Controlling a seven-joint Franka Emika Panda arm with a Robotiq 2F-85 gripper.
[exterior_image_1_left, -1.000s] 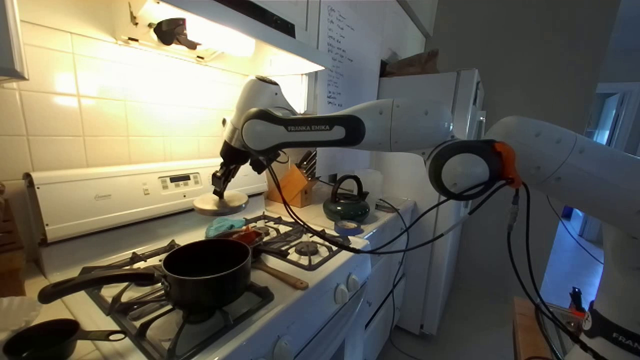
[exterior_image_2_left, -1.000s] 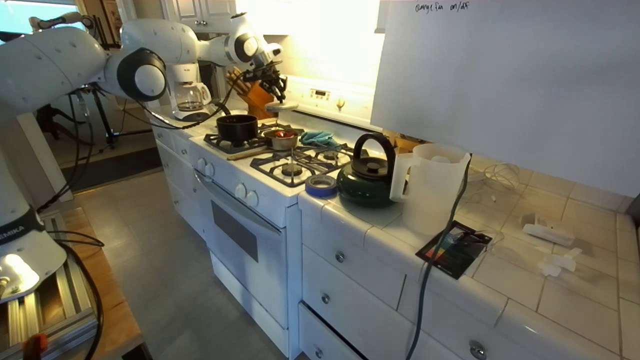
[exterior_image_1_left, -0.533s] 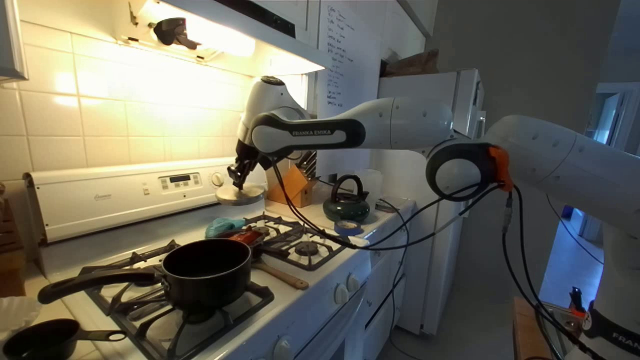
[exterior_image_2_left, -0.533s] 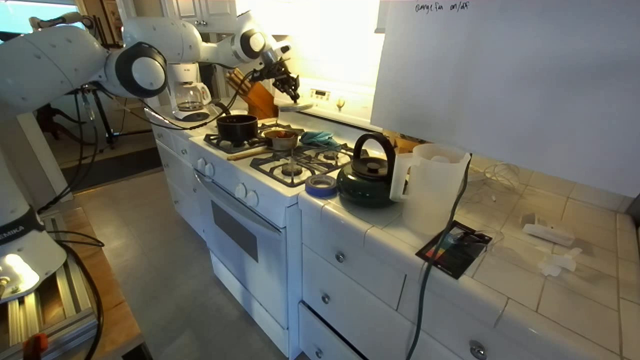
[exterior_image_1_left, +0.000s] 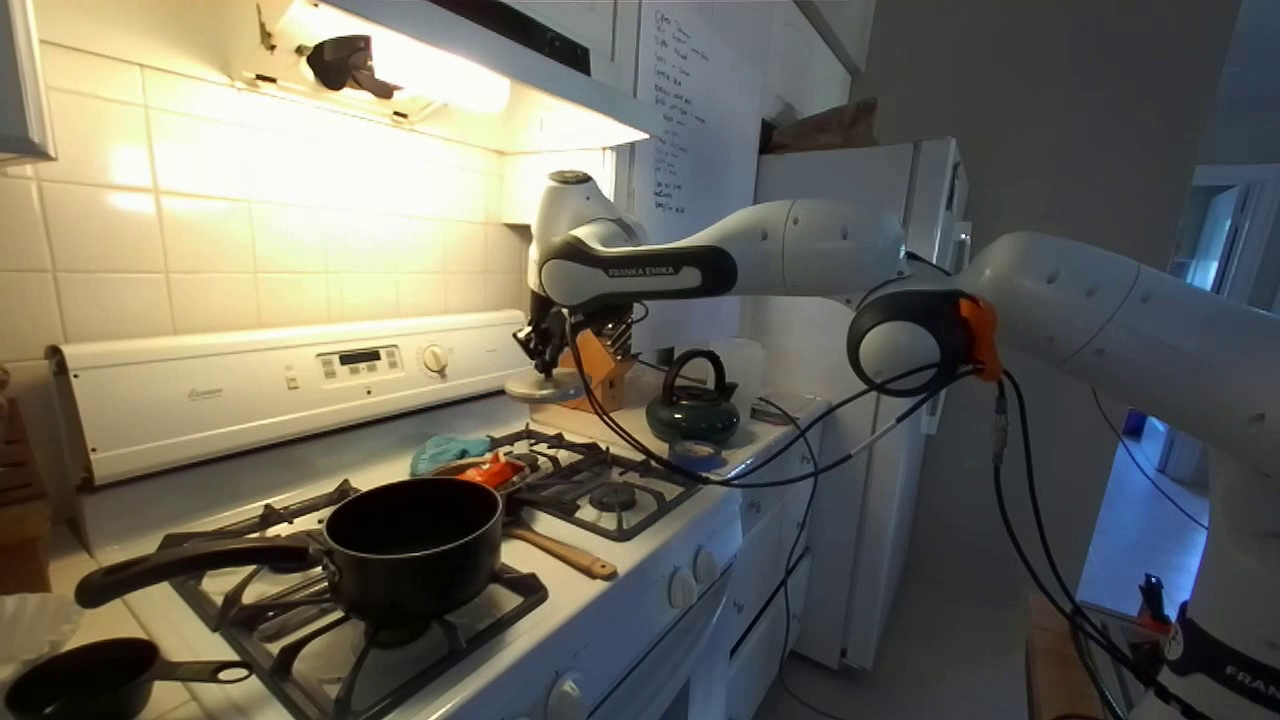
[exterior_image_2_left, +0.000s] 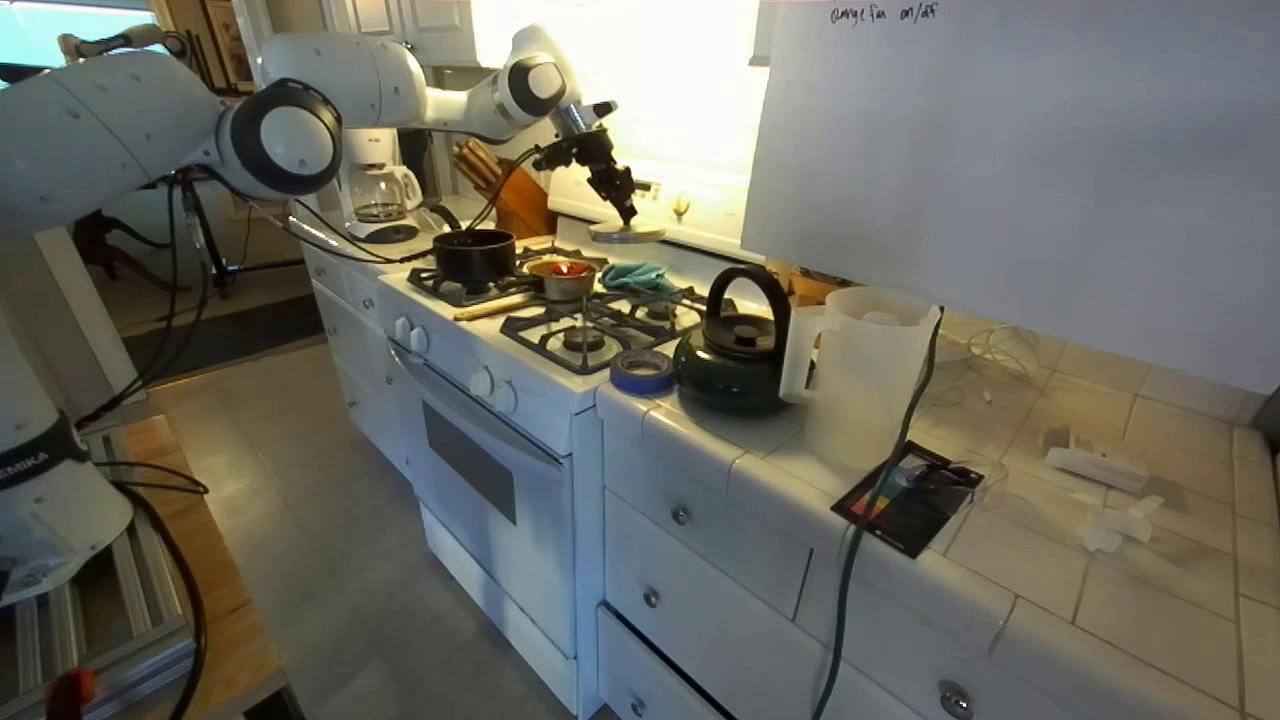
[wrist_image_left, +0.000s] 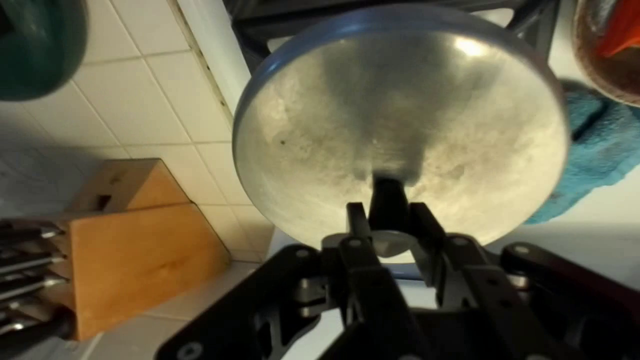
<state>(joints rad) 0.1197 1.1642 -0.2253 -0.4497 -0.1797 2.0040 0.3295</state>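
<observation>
A round metal lid hangs level above the stove, with my gripper shut on its black knob. In the wrist view a finger pad presses on each side of the knob. Both exterior views show the lid in the air over the back of the cooktop, below the downward-tilted gripper. Under and beside it sit a teal cloth and a small pan with something red inside. A black saucepan stands on a front burner.
A wooden knife block stands beyond the stove on the tiled counter. Near the stove's edge are a dark green kettle, blue tape and a translucent pitcher. The stove's back panel and the range hood border the arm's space.
The gripper has carried the lid along the stove toward the kettle end, to the right in both exterior views. Its hold on the knob looks the same. Pans, cloth and kettle have stayed put.
</observation>
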